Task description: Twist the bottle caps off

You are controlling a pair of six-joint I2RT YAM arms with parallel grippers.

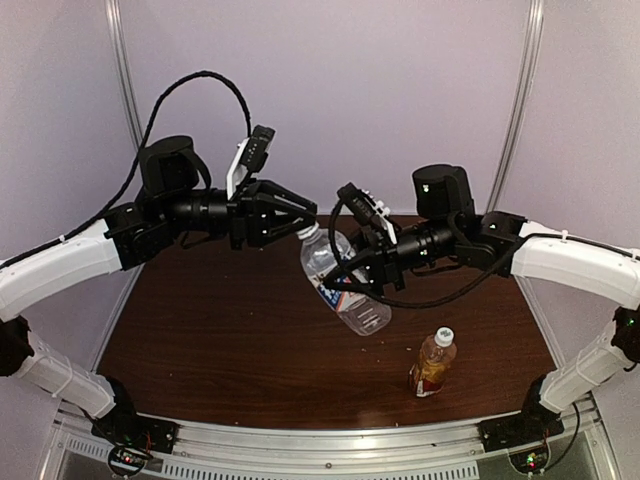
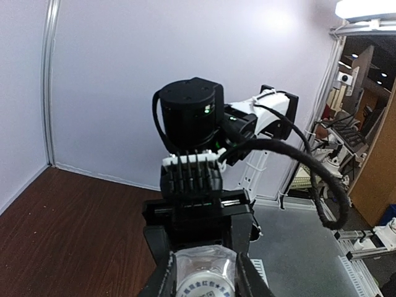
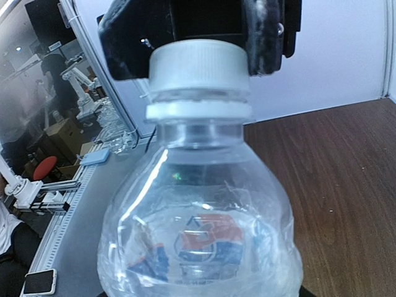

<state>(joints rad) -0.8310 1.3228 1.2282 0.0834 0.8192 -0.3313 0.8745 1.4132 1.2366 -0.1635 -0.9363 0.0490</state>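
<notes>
Bottle caps (image 1: 444,336) are both white and both seated on their necks. The first cap (image 3: 198,65) tops the clear bottle (image 1: 365,312), which hangs tilted in the air above the middle of the table, neck toward the left arm. The second cap (image 1: 444,336) tops the amber bottle (image 1: 432,370), which stands upright on the near right part of the table, well apart from either arm. The left gripper (image 1: 303,226) is clamped on the first cap, its black fingers (image 3: 133,34) pressed to both sides of it. The right gripper (image 1: 350,283) clasps the clear bottle round its labelled body and holds it off the surface. The table (image 1: 200,340) is a dark brown wood-grain board with a dull sheen. An aluminium rail (image 1: 330,445) runs along its near edge, with the arm bases at either end. Pale lilac-white walls (image 1: 380,90) close the far side and the flanks, with slim metal posts (image 1: 122,60) at the corners. Past the enclosure the wrist views show a workroom: a grey bench top (image 3: 68,241) with a flat phone-like slab (image 3: 38,281) lying on it, a red round object (image 3: 43,167), and blurred white robot arms (image 3: 77,77) farther off.
</notes>
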